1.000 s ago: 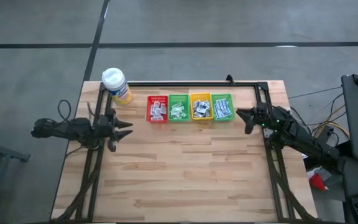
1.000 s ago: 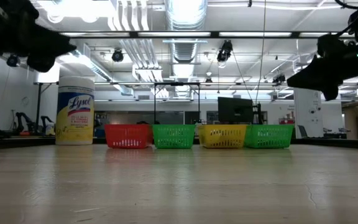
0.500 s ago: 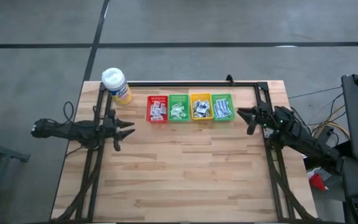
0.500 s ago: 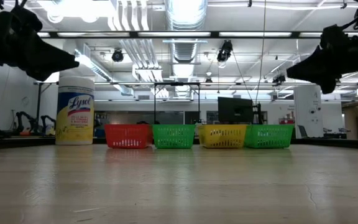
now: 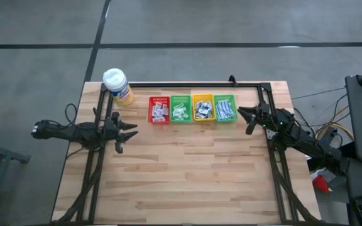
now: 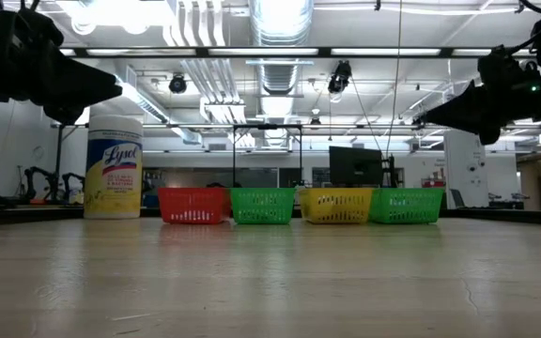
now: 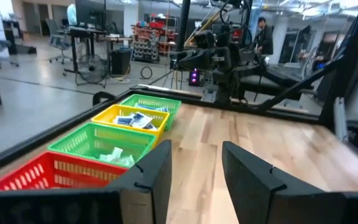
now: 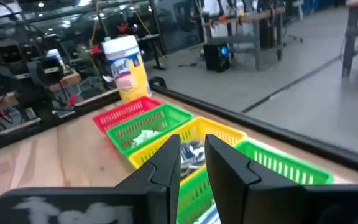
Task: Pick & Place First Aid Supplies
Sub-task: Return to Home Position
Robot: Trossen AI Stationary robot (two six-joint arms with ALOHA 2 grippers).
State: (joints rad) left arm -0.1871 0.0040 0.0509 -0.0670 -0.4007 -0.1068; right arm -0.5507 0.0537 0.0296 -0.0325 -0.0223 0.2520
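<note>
Red bin (image 6: 193, 205), green bin (image 6: 262, 206), yellow bin (image 6: 334, 205), last green bin (image 6: 406, 206), side by side on the tabletop (image 6: 270, 282), yellow tub (image 6: 113, 169) beside the red bin, left gripper (image 6: 111, 92) and right gripper (image 6: 421, 119) up high

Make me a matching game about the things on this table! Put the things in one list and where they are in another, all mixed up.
Things:
1. red plastic bin
2. yellow plastic bin
3. white-capped yellow bottle
4. right tool

Places:
A. between the two green plastic bins
B. raised above the wooden table, just right of the bin row
C. near the table's far left corner
D. left end of the bin row

Pairs: 1-D, 2-A, 3-C, 4-B
</note>
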